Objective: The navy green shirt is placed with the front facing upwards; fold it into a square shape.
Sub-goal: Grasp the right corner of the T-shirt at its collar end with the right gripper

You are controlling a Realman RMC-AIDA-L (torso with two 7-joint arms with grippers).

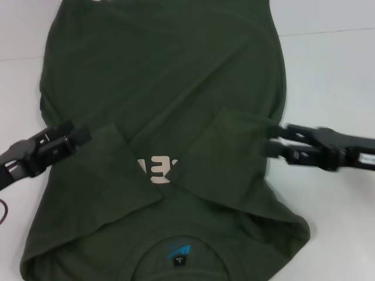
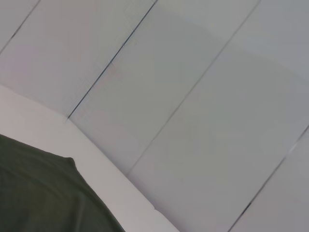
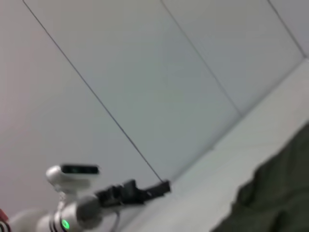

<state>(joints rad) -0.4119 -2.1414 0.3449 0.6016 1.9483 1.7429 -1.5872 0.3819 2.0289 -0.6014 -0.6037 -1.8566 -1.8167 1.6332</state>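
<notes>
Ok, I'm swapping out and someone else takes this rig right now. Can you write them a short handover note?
Left gripper: at the shirt's left edge, over the folded-in sleeve.
Right gripper: at the right edge, by the other folded-in sleeve.
The navy green shirt lies flat on the white table, collar and neck label nearest the robot.
Done: both sleeves folded inward, partly covering the lettering.
Left: fold the body into a square.

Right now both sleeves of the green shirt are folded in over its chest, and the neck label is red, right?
Not quite. The sleeves of the green shirt are folded in over the chest, but the neck label is blue, not red; the head view shows it inside the collar, nearest the robot.
</notes>
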